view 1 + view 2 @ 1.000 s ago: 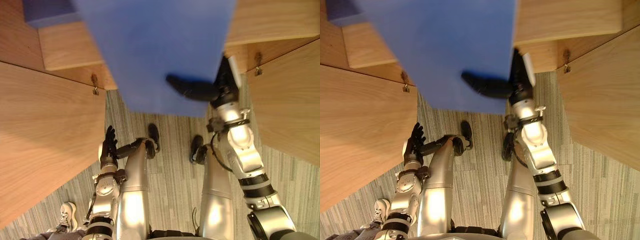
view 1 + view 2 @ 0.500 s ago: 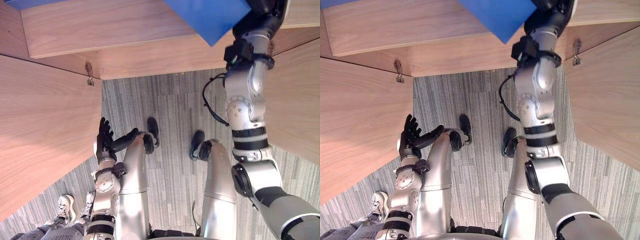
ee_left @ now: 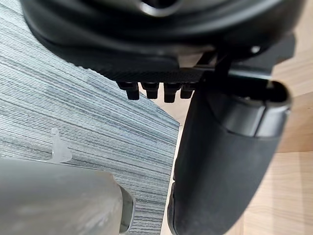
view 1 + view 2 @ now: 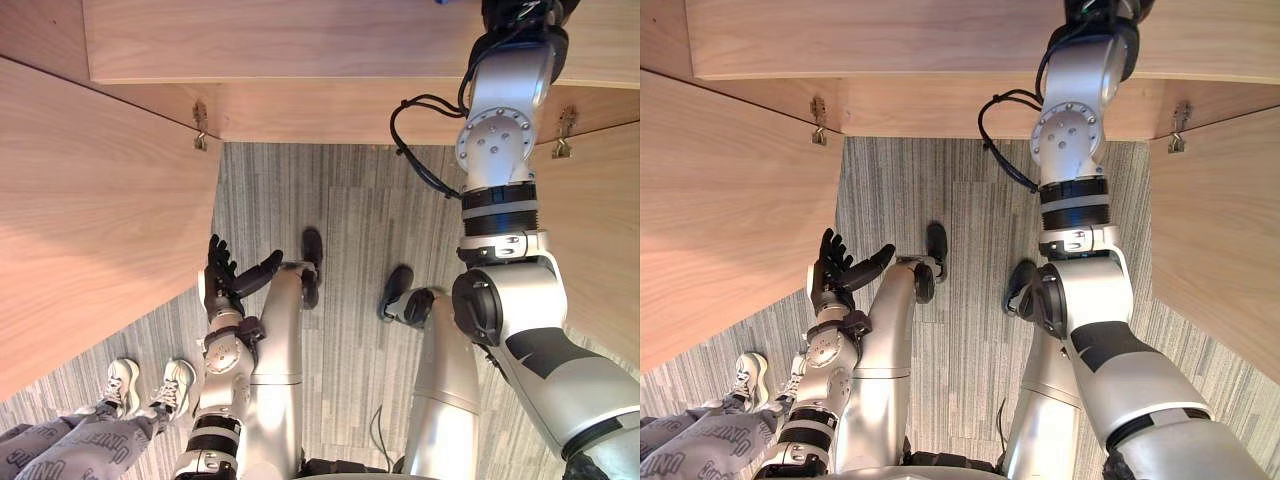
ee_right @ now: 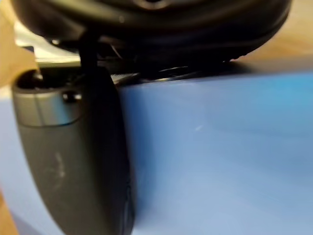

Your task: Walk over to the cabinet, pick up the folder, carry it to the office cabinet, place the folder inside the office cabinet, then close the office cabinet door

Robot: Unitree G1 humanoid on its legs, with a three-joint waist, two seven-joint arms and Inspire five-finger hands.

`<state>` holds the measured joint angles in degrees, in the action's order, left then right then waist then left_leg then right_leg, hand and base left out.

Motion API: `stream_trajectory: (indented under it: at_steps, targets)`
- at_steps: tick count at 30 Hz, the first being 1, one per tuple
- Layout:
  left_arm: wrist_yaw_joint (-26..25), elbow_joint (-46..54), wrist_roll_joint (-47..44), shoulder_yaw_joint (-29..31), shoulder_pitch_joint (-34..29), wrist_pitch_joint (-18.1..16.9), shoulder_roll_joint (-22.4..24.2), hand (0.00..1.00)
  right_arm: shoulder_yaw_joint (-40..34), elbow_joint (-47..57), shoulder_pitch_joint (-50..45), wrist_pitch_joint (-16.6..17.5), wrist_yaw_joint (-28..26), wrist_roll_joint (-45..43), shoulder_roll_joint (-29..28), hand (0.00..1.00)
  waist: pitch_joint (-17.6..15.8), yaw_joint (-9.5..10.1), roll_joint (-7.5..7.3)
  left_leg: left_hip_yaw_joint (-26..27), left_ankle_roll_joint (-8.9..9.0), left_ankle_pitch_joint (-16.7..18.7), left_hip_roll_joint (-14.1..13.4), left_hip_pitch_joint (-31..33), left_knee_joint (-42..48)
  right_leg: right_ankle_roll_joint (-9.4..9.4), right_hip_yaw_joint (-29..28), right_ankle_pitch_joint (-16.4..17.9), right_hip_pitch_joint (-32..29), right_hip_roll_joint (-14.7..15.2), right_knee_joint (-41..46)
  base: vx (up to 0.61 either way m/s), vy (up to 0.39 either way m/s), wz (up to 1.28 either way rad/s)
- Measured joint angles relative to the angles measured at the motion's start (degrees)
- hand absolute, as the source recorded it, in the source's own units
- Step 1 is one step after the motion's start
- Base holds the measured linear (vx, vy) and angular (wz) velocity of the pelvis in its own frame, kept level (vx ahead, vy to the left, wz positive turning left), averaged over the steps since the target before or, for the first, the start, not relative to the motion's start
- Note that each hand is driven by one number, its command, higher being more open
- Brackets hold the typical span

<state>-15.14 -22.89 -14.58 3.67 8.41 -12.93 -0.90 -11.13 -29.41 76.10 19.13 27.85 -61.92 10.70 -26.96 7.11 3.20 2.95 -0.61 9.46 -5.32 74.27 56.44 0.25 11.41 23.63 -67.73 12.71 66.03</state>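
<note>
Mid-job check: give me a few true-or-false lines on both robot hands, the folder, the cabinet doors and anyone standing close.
1. The right robot hand has its thumb laid on the blue folder. True.
2. The left robot hand is gripping a cabinet door. False: it hangs low at the robot's side with its fingers straight and holds nothing.
3. Both cabinet doors are shut. False: the left door and the right door both stand swung open.
4. A person's shoes show on the carpet at the robot's left. True.
</note>
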Motion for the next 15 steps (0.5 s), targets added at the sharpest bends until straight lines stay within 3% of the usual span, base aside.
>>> stream_trajectory:
  at_steps: [15]
  targets:
    - [0.0, -0.4, 0.0, -0.7, 0.7, 0.2, -0.2, 1.00, -1.9, 3.1, -0.2, 2.4, 3.2, -1.3, 0.4, 1.00, 0.1, 0.17, -0.01, -0.8, -0.14, -0.5, 0.0, 0.2, 0.3, -0.54, 1.0, 0.3, 0.5, 0.1, 0.2, -0.01, -0.008, 0.03]
